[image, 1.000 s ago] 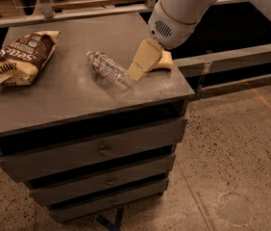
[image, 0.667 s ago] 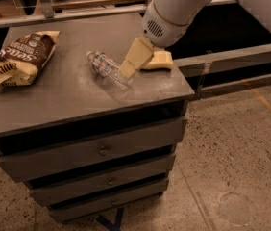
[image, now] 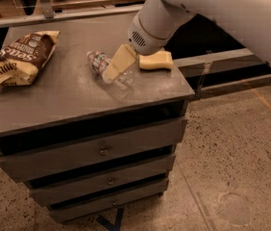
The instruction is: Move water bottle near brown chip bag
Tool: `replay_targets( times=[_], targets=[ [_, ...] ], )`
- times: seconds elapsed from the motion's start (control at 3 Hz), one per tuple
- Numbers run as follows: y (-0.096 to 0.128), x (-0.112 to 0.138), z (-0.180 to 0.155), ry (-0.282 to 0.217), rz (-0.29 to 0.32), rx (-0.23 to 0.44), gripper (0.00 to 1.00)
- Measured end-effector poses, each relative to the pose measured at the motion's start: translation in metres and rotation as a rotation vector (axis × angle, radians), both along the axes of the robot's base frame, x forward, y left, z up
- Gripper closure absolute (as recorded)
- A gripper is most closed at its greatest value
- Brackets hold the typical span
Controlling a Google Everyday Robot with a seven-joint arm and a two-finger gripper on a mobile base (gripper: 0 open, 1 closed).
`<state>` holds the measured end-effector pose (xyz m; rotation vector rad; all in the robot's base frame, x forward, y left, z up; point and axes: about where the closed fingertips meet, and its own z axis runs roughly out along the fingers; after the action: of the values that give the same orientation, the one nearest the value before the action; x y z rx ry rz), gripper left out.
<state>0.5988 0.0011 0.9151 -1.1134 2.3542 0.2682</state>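
The jaws of the gripper [image: 111, 71] come down at a slant onto the water bottle [image: 97, 61], their cream-coloured tip lying across its middle, but I cannot tell whether they are parted, closed or clasping it. The bottle lies on its side on the grey table [image: 68, 100], a little right of the middle of the top, its labelled end pointing toward the back left and its clear end toward the front right. The brown chip bag [image: 20, 57] lies flat near the table's left back corner, well apart from the bottle, with bare table top between them. A yellow sponge [image: 155, 60] rests just right of the gripper, near the table's right edge. The white arm [image: 174, 8] reaches in from the upper right. Three drawers [image: 103, 151] with small knobs sit below the top, above a speckled floor [image: 231, 167].
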Motion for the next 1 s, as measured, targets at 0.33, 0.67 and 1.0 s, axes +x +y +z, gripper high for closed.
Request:
replay_targets(
  times=[0.33,0.67,1.0],
  targets=[
    [0.012,0.006,-0.017,-0.019,0.013,0.036,0.00],
    [0.023,0.011,-0.032,-0.042,0.030,0.052,0.00],
    [0.032,0.017,-0.041,-0.066,0.035,0.061,0.00]
  ],
)
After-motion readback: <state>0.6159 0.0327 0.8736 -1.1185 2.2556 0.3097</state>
